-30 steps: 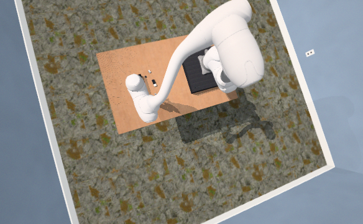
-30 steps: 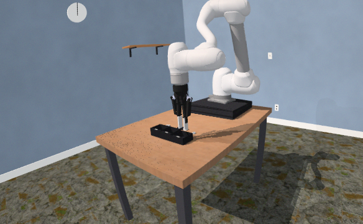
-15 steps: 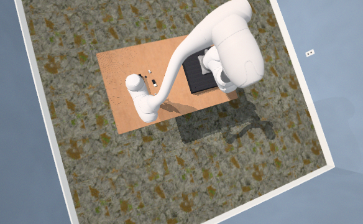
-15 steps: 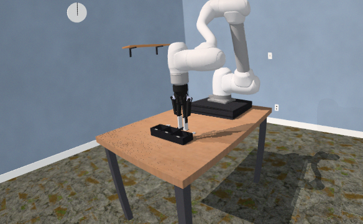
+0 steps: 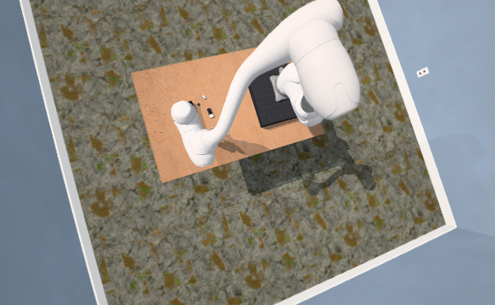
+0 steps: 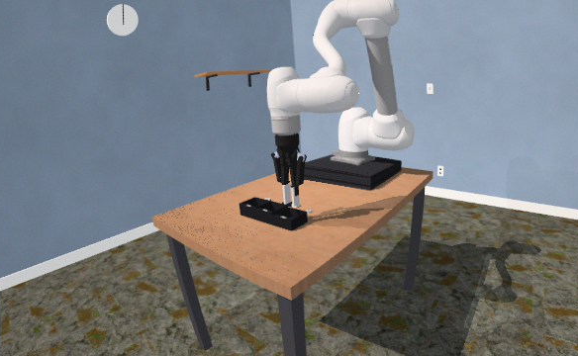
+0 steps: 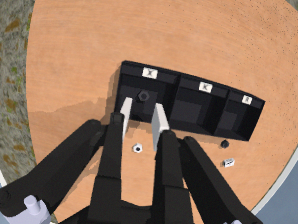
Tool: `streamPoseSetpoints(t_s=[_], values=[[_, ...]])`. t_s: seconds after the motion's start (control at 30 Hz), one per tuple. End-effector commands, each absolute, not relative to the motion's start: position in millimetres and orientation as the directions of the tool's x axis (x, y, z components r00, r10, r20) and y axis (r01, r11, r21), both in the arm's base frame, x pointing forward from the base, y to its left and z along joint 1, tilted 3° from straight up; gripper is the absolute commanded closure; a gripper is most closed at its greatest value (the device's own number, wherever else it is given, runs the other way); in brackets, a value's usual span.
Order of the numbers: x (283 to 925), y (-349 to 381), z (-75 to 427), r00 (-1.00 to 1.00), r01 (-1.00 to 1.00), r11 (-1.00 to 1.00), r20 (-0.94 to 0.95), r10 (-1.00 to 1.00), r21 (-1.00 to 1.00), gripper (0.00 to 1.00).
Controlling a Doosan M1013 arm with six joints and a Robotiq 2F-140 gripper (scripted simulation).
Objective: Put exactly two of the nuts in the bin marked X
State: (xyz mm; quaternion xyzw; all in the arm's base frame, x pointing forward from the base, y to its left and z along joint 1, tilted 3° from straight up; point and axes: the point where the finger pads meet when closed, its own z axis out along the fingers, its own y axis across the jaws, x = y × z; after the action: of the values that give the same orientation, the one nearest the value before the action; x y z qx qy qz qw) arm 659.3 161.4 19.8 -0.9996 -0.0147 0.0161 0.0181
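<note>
A black bin with three compartments [image 7: 189, 103] lies on the wooden table; it also shows in the exterior view [image 6: 273, 214]. Each compartment has a small white label with a dark letter. My gripper [image 7: 142, 110] hangs over the bin's left compartment, with its fingers a little apart and nothing between them; it also shows in the exterior view [image 6: 291, 202]. A dark nut [image 7: 143, 96] lies in that compartment, just beyond the fingertips. A silver nut [image 7: 137, 148] lies on the table below the fingers, beside the bin.
A small dark piece [image 7: 225, 143] and a small white piece [image 7: 228, 163] lie on the table beside the bin's right end. The arm's black base [image 6: 352, 170] stands at the table's far end. The table edge is far behind the bin.
</note>
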Motion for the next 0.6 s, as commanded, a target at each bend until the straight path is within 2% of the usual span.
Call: streamPoseSetpoints(t_s=[0.0,0.5,0.57], values=[[663.6,160.2,21.5,0.999,0.027,-0.999,-0.029,0.028,-0.037,0.80],[663.6,160.2,21.5,0.999,0.027,-0.999,-0.029,0.028,-0.037,0.80],[647.1,158.2,22.0,0.991,0.127,-0.991,-0.025,0.128,-0.040,0.81]])
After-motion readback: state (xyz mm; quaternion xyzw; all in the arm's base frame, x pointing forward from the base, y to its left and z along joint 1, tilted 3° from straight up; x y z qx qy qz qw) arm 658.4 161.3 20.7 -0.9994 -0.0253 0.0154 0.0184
